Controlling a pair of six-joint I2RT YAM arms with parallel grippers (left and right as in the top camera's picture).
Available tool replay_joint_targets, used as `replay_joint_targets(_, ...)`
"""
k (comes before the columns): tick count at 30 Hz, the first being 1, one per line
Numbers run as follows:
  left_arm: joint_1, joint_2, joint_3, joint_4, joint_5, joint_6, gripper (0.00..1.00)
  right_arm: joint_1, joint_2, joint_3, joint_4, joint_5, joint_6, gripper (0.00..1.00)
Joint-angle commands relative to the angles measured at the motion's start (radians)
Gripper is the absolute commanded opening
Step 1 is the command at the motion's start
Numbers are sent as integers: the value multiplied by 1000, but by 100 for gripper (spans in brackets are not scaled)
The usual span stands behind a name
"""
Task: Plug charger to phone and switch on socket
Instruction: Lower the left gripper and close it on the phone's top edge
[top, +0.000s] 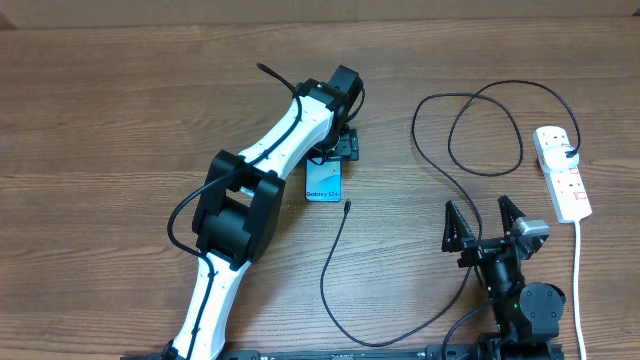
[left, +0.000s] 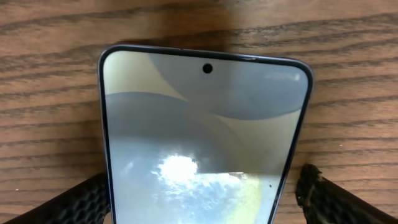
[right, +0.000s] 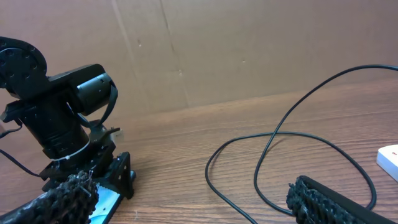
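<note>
The phone (top: 323, 185) lies flat on the wooden table with its "Galaxy S24" screen up, and it fills the left wrist view (left: 199, 137). My left gripper (top: 337, 150) is open and straddles the phone's far end, one finger on each side (left: 199, 199); a gap shows at the right finger. The charger cable (top: 480, 130) loops across the table, and its black connector tip (top: 347, 204) lies free just right of the phone. The white socket strip (top: 562, 172) with red switches lies at the right. My right gripper (top: 483, 222) is open and empty (right: 189, 193), near the cable (right: 273, 134).
The strip's white lead (top: 578, 280) runs toward the front edge. A white plug (top: 570, 152) sits in the strip. A brown cardboard wall (right: 236, 50) stands behind the table. The left arm (top: 250, 190) stretches across the table's left-centre.
</note>
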Motion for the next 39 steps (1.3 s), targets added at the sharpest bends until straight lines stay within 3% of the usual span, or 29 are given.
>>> replay_joint_targets(1,4,46,-45,0,-18,75,89,6,-9,-10,2,5,-2,100)
replay_joint_targets(4,5,46,-45,-12,-19,119,87,6,-9,-10,2,5,-2,100)
replay_joint_targets(10,6,46,-45,-46,-17,130,100,6,-9,-10,2,5,-2,100)
replay_joint_targets(16,6,46,-45,-52,36,224,100,6,-9,-10,2,5,-2,100)
replay_joint_targets(21,6,46,-45,-50,50,220,100,6,-9,-10,2,5,-2,100)
replay_joint_targets(27,6,46,-45,-43,50,215,81,6,-9,-10,2,5,-2,100)
replay_joint_targets(33,6,46,-45,-42,50,194,70,6,-9,-10,2,5,-2,100)
replay_joint_targets(39,6,46,-45,-51,50,181,84,6,-9,-10,2,5,-2,100)
